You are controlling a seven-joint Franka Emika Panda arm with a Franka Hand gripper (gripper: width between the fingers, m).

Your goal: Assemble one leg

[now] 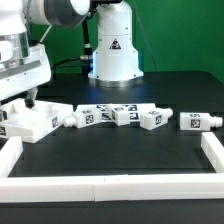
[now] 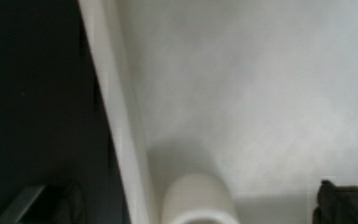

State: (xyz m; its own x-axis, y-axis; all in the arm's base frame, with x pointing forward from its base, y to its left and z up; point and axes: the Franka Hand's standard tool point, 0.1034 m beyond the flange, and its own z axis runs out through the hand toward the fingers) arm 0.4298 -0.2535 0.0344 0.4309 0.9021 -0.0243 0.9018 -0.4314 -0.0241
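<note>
The white square tabletop [image 1: 38, 121] lies on the black table at the exterior view's left. My gripper [image 1: 26, 102] hangs just above it, jaws open. In the wrist view the tabletop's flat white face [image 2: 247, 90] fills most of the picture, its edge running against the dark table. A white rounded socket, part of the tabletop, shows between my two dark fingertips [image 2: 343, 200], touching neither. My gripper [image 2: 190, 208] holds nothing. Several white legs lie in a row: one [image 1: 78, 118] next to the tabletop, others [image 1: 128, 113] further along and one [image 1: 197, 122] apart.
A low white fence [image 1: 110, 186] runs along the front and up both sides [image 1: 214, 152]. The arm's white base [image 1: 113, 50] stands at the back, behind the row of legs.
</note>
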